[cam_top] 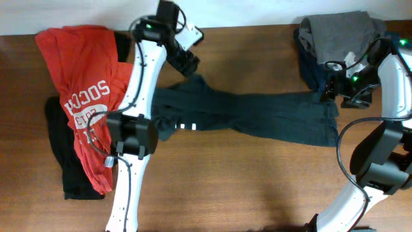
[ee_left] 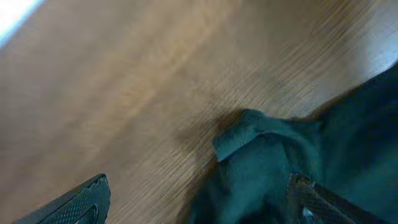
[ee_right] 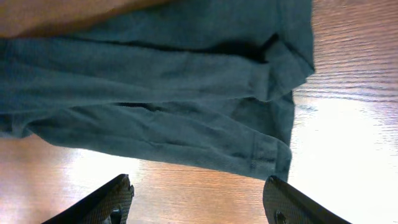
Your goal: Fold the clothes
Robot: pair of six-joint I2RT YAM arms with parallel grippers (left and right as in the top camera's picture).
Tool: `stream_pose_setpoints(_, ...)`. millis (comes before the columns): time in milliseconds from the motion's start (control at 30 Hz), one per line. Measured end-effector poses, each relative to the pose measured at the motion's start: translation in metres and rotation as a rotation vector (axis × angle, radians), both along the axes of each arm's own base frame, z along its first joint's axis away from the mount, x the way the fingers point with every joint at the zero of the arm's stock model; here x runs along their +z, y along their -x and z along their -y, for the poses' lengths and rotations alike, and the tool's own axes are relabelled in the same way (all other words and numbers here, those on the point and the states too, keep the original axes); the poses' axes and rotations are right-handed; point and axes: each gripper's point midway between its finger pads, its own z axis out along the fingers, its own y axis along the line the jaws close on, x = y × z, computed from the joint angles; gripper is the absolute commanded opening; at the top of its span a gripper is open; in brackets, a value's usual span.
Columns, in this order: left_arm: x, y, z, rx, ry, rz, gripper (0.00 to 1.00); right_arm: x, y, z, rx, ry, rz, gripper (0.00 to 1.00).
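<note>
Across the table the dark T-shirt lies stretched in a rumpled band, my left pincer spread empty by its far-left corner, my right pincer spread empty at its right end, red shirt heaped left, grey garment far right.
</note>
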Motion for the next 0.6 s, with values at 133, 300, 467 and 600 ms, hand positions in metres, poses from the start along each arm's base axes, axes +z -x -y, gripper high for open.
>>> stream_pose_setpoints(133, -0.04, -0.003, -0.004, 0.027, 0.004, -0.062, 0.91, 0.0, -0.001, -0.005, 0.011, -0.006, 0.002, 0.72)
stream_pose_setpoints(300, -0.043, -0.012, 0.0, 0.089, 0.062, -0.059, 0.91, 0.0, -0.002, -0.007, 0.014, -0.007, 0.002, 0.73)
stream_pose_setpoints(467, -0.057, 0.002, 0.02, -0.002, 0.068, -0.099, 0.8, 0.0, -0.002, -0.007, 0.015, -0.006, 0.002, 0.73)
stream_pose_setpoints(600, -0.062, 0.007, 0.029, -0.056, 0.063, -0.103, 0.72, 0.0, -0.002, -0.007, 0.014, -0.006, 0.002, 0.73)
